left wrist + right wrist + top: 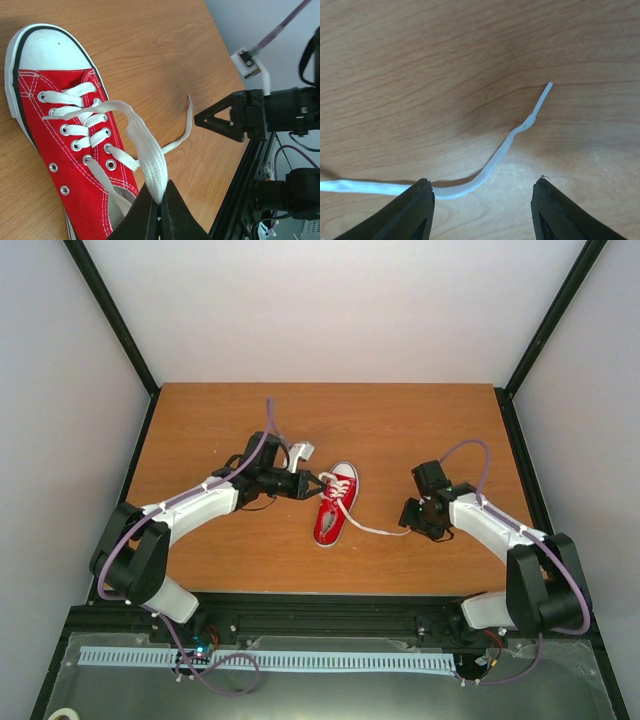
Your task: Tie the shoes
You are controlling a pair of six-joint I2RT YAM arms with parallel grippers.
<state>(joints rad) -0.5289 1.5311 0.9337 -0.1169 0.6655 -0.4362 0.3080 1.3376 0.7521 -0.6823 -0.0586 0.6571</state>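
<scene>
The red sneaker point(336, 502) with white toe cap lies mid-table, toe towards the far edge. My left gripper point(318, 483) hovers at its toe end, shut on a loop of white lace point(150, 160) that rises from the eyelets to the pinched fingertips point(161, 200). The other lace end point(378, 530) trails right across the wood. My right gripper point(408, 515) stands over that end, open. In the right wrist view the lace point(495, 160) lies flat on the table and runs past the left finger point(417, 205); nothing is gripped between the fingers.
Black frame posts and a rail point(330, 605) edge the wooden table point(220, 420). The right gripper point(220, 120) shows in the left wrist view, beyond the free lace tip point(189, 100).
</scene>
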